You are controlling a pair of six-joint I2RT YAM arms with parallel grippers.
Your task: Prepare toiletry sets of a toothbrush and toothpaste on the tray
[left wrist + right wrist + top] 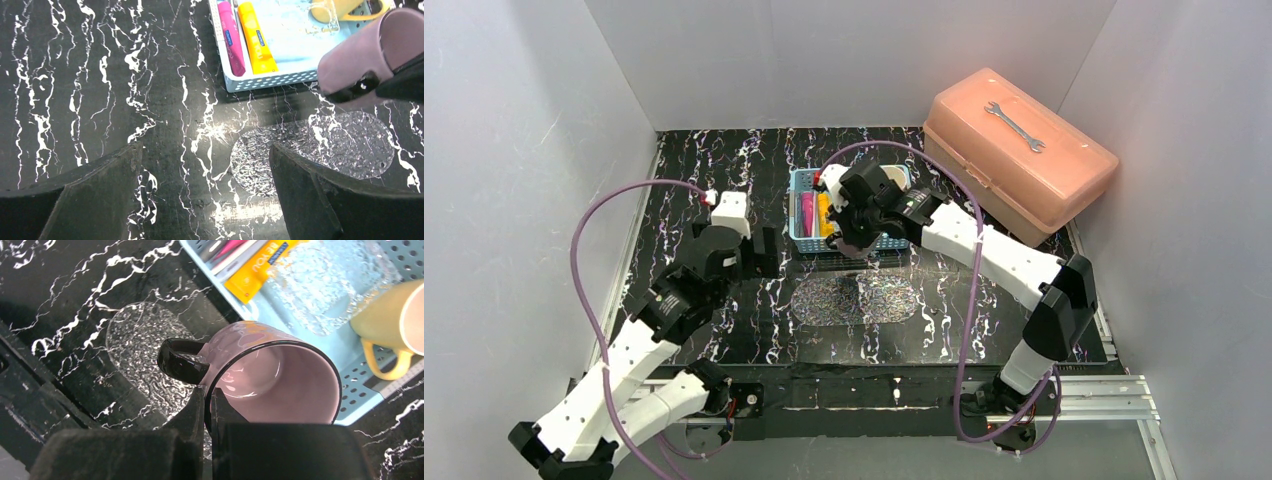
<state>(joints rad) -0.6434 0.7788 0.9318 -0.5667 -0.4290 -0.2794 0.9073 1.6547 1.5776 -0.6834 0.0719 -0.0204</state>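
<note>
The pink-magenta tube and the yellow tube lie side by side at the left of the light-blue mesh basket. A thin pale strip beside them may be a toothbrush. The clear glittery tray lies flat on the table in front of the basket and is bare. My right gripper is shut on the rim of a purple cup, next to its black handle, and holds it over the basket's near edge and the tray. My left gripper is open and empty, left of the tray.
A yellow cup lies in the right of the basket, beside a second clear glittery piece. A salmon toolbox with a wrench on top stands at the back right. White walls enclose the black marbled table.
</note>
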